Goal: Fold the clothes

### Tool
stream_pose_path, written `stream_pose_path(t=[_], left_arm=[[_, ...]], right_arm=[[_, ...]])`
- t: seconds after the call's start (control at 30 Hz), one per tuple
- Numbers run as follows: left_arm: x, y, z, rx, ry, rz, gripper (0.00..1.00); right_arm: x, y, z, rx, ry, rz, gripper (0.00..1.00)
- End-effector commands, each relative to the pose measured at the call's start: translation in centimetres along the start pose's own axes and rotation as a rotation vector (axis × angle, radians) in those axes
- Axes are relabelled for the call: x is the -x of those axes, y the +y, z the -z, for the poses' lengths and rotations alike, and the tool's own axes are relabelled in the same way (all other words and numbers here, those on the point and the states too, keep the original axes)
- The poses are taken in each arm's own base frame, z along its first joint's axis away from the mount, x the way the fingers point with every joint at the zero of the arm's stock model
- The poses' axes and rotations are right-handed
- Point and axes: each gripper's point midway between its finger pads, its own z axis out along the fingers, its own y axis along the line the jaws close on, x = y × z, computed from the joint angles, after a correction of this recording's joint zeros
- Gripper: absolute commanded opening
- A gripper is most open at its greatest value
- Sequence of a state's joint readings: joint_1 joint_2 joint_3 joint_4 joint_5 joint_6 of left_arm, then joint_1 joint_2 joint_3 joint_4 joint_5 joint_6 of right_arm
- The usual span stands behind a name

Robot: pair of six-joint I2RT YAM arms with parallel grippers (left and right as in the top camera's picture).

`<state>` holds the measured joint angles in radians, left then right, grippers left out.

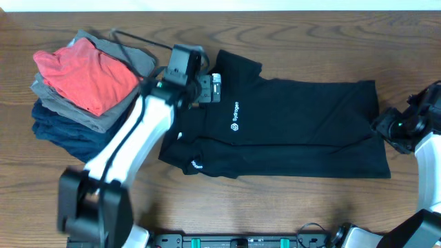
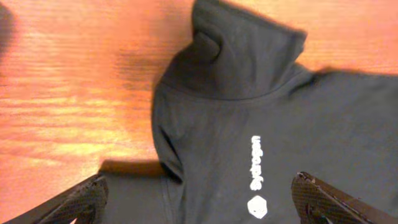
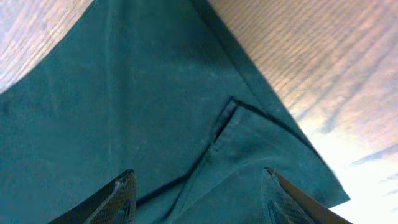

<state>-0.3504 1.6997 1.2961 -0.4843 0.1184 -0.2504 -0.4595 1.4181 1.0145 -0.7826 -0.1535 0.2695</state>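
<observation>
The black T-shirt [image 1: 289, 127] lies on the table, far sleeve sticking out, with a white logo on the chest and a smaller one on the near sleeve. My left gripper [image 1: 207, 89] hangs over its collar end, open and empty; the left wrist view shows the shirt [image 2: 249, 124] with the white lettering between the spread fingers [image 2: 200, 202]. My right gripper [image 1: 387, 127] is at the shirt's hem end, open; in the right wrist view its fingers [image 3: 199, 199] straddle a folded hem corner [image 3: 249, 155] without closing on it.
A stack of folded garments stands at the back left, a red-orange one [image 1: 86, 72] on top of grey [image 1: 131, 58] and navy [image 1: 69, 134] ones. Bare wooden table [image 1: 289, 207] surrounds the shirt.
</observation>
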Motion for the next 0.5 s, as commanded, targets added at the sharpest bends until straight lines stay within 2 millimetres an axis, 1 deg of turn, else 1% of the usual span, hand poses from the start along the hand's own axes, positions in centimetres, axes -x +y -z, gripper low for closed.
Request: stream_pose_path(t=[0.0, 0.1, 0.23, 0.37, 0.47], left_arm=[[1.8, -0.5, -2.0, -0.055, 0.045, -0.070, 0.95], [3.2, -0.1, -4.1, -0.042, 0.080, -0.073, 0.95], [5.2, -0.1, -7.7, -0.041, 0.075, -0.079, 0.95], [6.0, -0.1, -10.6, -0.050, 0.039, -0.086, 0.95], [5.8, 0.2, -12.7, -0.053, 0.030, -0.086, 0.93]], right_arm=[[-0.4, 1.1, -0.1, 0.022, 0.011, 0.053, 0.63], [-0.7, 1.5, -0.2, 0.025, 0.021, 0.070, 0.64], [-1.0, 1.7, -0.2, 0.025, 0.030, 0.079, 0.64], [-1.0, 1.7, -0.2, 0.025, 0.030, 0.080, 0.64], [-1.0, 1.7, -0.2, 0.024, 0.033, 0.080, 0.64]])
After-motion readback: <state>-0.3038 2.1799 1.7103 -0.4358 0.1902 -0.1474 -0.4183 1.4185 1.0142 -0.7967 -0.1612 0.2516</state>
